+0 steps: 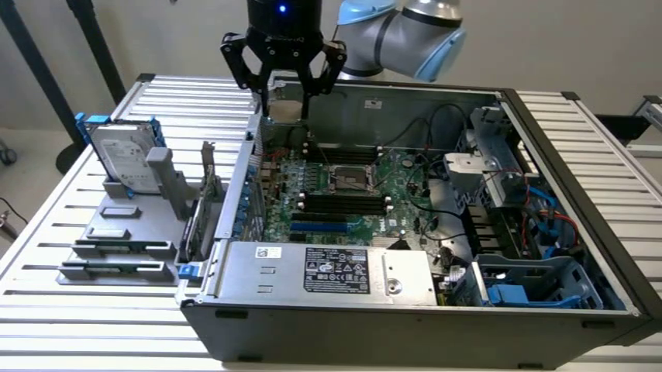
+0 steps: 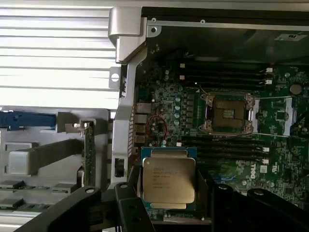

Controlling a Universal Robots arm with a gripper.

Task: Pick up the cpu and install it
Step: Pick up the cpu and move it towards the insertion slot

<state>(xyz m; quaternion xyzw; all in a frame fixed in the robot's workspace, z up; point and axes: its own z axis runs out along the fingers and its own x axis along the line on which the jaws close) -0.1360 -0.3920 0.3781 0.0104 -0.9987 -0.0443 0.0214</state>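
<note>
Currently the gripper [image 1: 287, 94] is closed on the cpu [image 2: 168, 181], holding it by its edges above the rear corner of the computer case [image 1: 414, 329], well apart from the empty socket [image 2: 228, 114]. If the chip tilts or slips in this grip, it may fall on the motherboard [image 2: 285, 169] or meet the socket crooked and damage it.

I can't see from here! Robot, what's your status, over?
Fingers shut on the cpu, held above the case edge. Socket open, empty. Nothing over it.
</note>
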